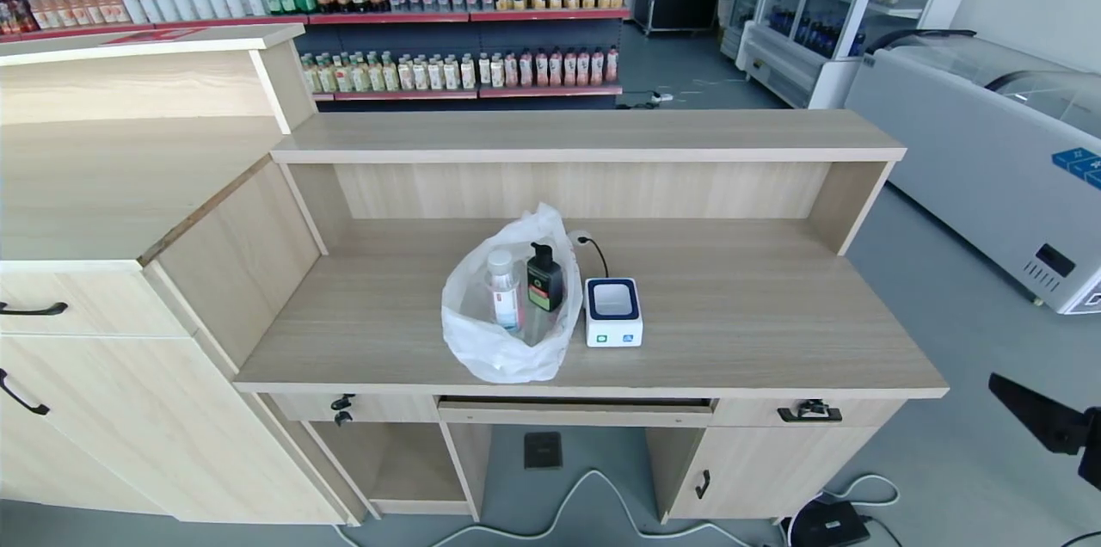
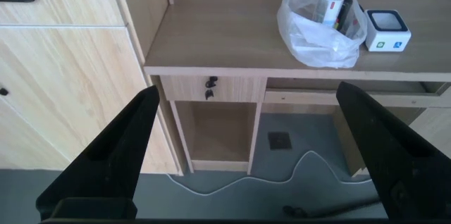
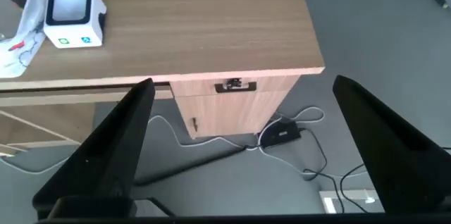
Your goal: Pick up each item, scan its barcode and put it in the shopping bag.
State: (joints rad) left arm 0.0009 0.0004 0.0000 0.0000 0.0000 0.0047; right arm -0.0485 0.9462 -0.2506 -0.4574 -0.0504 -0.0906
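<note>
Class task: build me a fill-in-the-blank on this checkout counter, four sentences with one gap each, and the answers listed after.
1. The shopping bag on the counter holds ____ bottles.
2. The scanner stands on the robot's ____ of the bag.
3. Beside the dark pump bottle, the clear bottle has a ____ cap.
4. The left gripper and the right gripper both have their fingers ____.

Missing words: two; right; white; open.

Translucent plastic bag [image 1: 482, 332], matt wood-grain counter [image 1: 740, 315]
</note>
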